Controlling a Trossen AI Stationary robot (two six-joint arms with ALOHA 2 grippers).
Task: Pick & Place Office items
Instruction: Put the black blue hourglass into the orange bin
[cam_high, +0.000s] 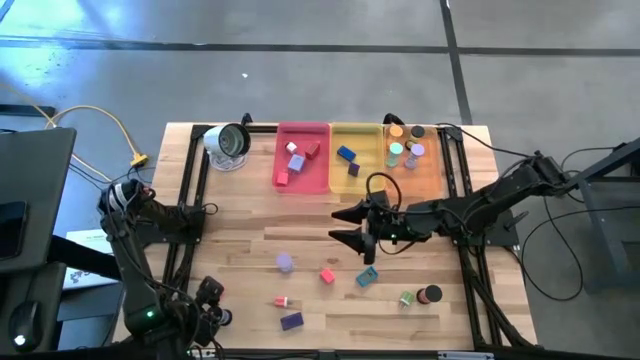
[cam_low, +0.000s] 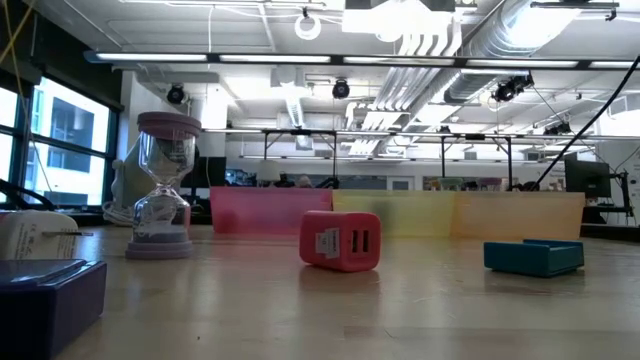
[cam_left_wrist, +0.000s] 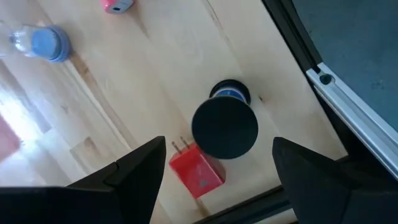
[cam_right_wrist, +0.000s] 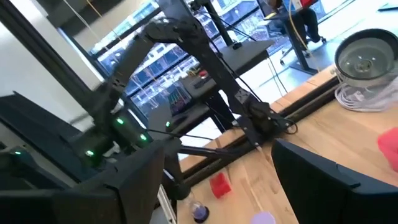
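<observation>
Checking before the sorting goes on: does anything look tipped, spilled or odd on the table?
Nothing looks spilled or broken. Loose items lie scattered on the near table, as unsorted: a red charger on its side, a teal block flat. The hourglass stands upright.

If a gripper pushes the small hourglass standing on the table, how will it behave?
The hourglass stands tall on a narrow base, so it may tip. Its clear waist looks fragile. Lying down, its round caps would likely roll.
</observation>
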